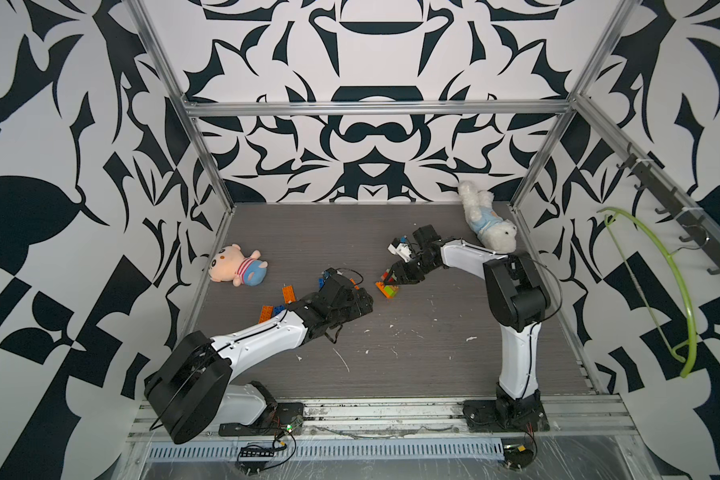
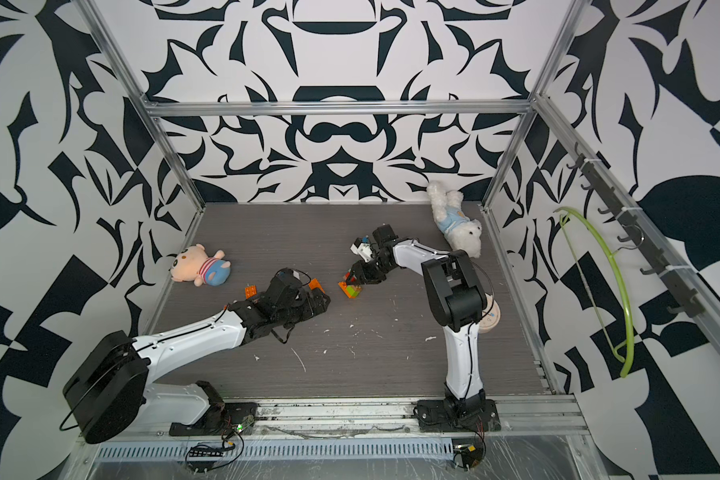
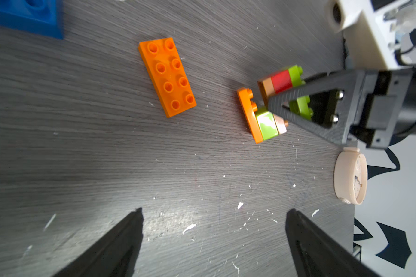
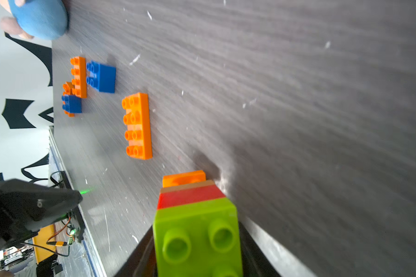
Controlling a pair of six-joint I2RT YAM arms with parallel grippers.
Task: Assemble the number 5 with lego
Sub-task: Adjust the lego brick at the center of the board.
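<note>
A lego stack point(image 1: 387, 287) point(image 2: 350, 289) of an orange plate point(image 3: 246, 115) with lime green, tan and red bricks sits tilted at the table's middle. My right gripper point(image 1: 391, 277) point(image 2: 352, 277) point(image 4: 197, 239) is shut on the stack's lime green brick point(image 4: 197, 230), which fills the gap between its fingers point(image 3: 310, 105). My left gripper point(image 1: 364, 301) point(image 2: 323, 301) point(image 3: 215, 212) hovers just left of the stack, open and holding nothing. A loose orange oblong plate point(image 3: 167, 76) point(image 4: 137, 126) lies beyond it. More orange lego point(image 4: 78, 76) and blue lego point(image 4: 103, 76) point(image 3: 27, 16) lie further left.
A pink pig plush point(image 1: 235, 270) lies at the left wall and a white dog plush point(image 1: 489, 220) at the back right corner. A small round clock point(image 3: 351, 176) point(image 2: 491, 318) sits by the right arm. A green hanger point(image 1: 657, 270) hangs on the right wall.
</note>
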